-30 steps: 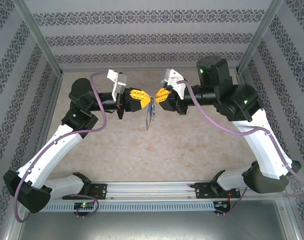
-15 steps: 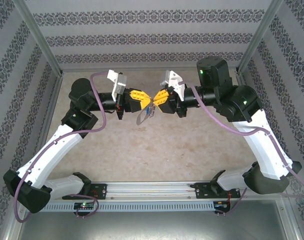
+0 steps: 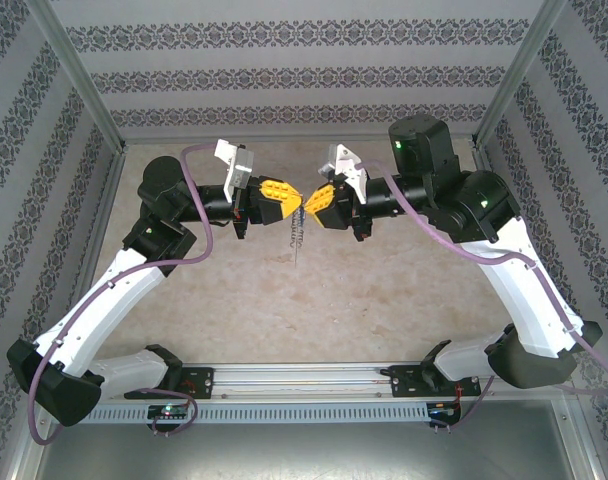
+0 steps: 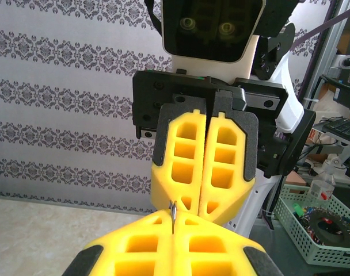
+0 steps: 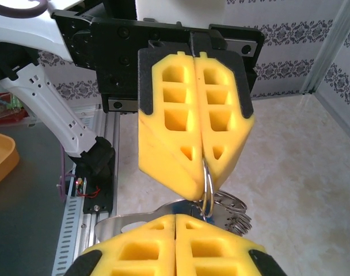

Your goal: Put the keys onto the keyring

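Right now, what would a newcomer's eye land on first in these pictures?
The two yellow-fingered arms meet tip to tip above the middle of the table: the left pincer and the right pincer, both shut. Just beneath them the keyring dangles in the air. In the right wrist view, one of its wire rings is pinched in the left pincer's closed tips.
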Controlling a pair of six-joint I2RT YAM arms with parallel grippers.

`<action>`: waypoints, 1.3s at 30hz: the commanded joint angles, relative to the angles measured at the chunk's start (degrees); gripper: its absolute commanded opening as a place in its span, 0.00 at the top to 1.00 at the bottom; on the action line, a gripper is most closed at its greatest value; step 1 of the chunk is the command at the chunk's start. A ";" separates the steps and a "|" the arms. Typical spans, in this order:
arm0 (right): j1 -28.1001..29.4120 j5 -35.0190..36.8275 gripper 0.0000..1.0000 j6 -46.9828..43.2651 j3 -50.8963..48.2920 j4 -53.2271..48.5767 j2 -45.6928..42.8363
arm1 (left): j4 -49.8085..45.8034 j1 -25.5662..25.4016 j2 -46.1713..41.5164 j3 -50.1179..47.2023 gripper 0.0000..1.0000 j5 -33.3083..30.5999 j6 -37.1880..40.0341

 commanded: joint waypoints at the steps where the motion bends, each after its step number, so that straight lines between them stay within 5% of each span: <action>1: -0.50 -1.24 0.92 0.40 -0.51 0.17 0.50 | 4.36 0.42 -0.48 2.20 1.00 0.68 -0.76; 27: -0.62 -2.38 0.98 1.70 0.85 4.19 2.31 | 4.72 0.43 -0.14 3.87 1.00 1.04 -1.45; 39: -1.26 1.67 0.80 4.73 -4.83 10.76 -3.71 | 5.10 0.47 0.34 4.06 1.00 1.04 -1.58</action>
